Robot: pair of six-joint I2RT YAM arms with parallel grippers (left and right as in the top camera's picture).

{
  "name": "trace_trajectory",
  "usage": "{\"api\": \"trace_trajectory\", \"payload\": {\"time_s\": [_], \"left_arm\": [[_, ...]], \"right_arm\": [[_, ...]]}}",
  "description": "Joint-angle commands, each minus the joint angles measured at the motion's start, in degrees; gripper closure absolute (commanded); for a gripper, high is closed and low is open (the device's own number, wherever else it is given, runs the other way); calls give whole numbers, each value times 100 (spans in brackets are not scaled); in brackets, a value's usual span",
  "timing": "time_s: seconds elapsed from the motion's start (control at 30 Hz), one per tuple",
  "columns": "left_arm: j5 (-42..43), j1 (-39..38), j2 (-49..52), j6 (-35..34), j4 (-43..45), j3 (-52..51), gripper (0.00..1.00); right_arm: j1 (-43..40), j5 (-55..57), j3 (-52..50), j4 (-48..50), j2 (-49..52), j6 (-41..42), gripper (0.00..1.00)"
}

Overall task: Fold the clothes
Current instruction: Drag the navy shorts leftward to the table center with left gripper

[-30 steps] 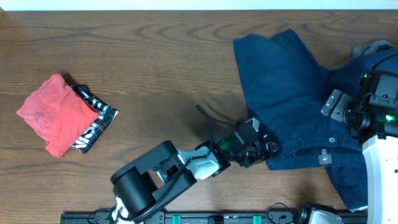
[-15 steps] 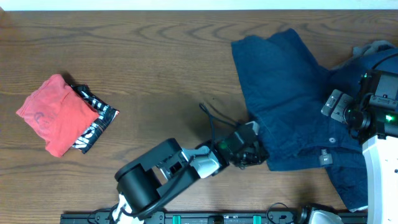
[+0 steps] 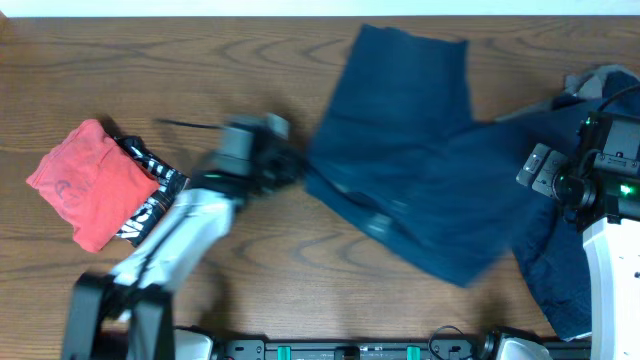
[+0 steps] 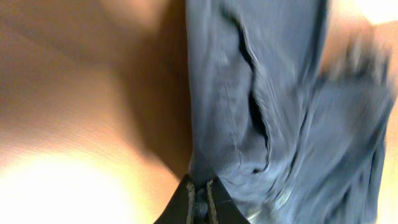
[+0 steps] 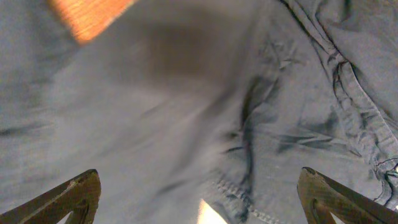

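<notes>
A plain navy, trouser-like garment (image 3: 420,160) lies spread across the table's middle right, blurred by motion. My left gripper (image 3: 292,166) is shut on its left edge. In the left wrist view the fingertips (image 4: 199,198) pinch a fold of the navy cloth (image 4: 261,93), which hangs away from them over the wood. My right gripper (image 3: 538,172) hovers at the right over more navy clothes (image 3: 555,285). Its jaws stand wide open in the right wrist view (image 5: 205,199), with only navy cloth (image 5: 186,112) below them and nothing between them.
A red garment (image 3: 85,185) lies folded at the far left on a black-and-white patterned piece (image 3: 158,195). A grey piece (image 3: 603,78) shows at the back right corner. Bare wood table (image 3: 250,70) lies between the two piles.
My left gripper closed on the navy garment's edge, then swung left and back from the front middle, dragging the garment leftward. The right arm has not moved.
</notes>
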Motion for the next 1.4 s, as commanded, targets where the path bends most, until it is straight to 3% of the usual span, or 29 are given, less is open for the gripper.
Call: {"api": "trace_trajectory", "payload": {"time_s": [0.0,0.13,0.17,0.2,0.23,0.3,0.47,0.63,0.77,0.93,1.13,1.37], "left_arm": [[-236,905,-289,417,44,-22,94],[-170,1762,-310,415,24,-22,92],[-90,1871,-310,417,-59,-22,63],[90,1945,-310,420,-181,-22,11],[282,1965,-310,420,-326,-22,2],[739,1923,-310,420,-892,-22,2],[861,1534,-308,415,-2608,-35,2],[861,737,-308,131,-3298,-278,2],[857,-111,-304,-603,-2811,-603,2],[697,-1283,-184,-1759,-1419,-920,2],[-142,-2345,251,-2542,-380,-957,25],[-192,-2638,828,-2787,-87,-957,47]], "right_arm": [[-94,-4,35,9,-13,72,1],[-96,-7,35,0,-13,72,1],[-94,-9,33,-7,-13,72,1],[-94,-9,33,-13,-13,72,1],[-94,-7,31,-15,-13,72,1],[-94,-7,31,-11,-11,72,1],[-94,-11,31,-4,24,72,1],[-94,-133,31,0,109,72,1],[-94,-133,31,0,131,72,1],[-94,-133,31,-11,131,72,1],[-94,-133,31,-26,131,72,1],[-94,-131,31,-22,131,72,1]]}}
